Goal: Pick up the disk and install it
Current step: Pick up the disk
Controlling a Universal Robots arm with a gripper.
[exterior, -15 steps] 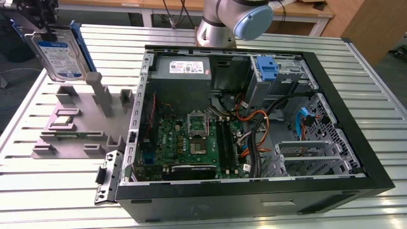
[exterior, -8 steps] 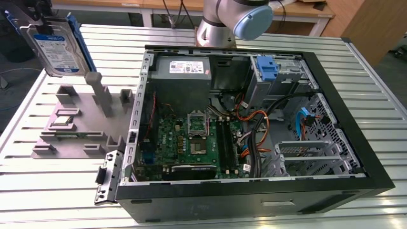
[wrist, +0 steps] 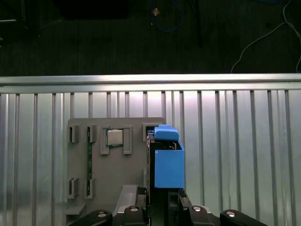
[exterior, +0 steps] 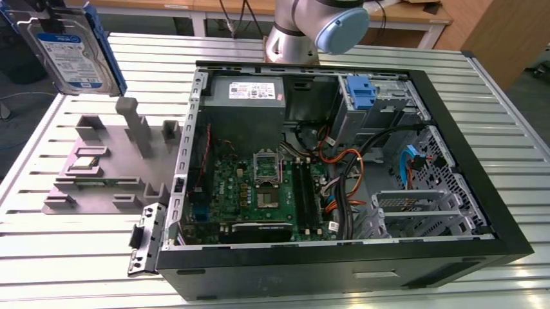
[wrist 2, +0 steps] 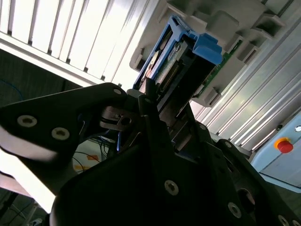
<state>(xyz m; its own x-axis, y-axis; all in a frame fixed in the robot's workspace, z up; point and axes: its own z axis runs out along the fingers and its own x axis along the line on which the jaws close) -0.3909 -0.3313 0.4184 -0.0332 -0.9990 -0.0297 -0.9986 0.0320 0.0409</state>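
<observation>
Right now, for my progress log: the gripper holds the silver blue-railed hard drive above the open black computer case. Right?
Not the black computer case: the first wrist view shows the gripper holding the silver blue-railed hard drive above the grey fixture tray.

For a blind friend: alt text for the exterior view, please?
A disk in blue rails hangs above a grey parts holder at the exterior view's left; an open computer case lies beside it on a slatted metal table.
</observation>
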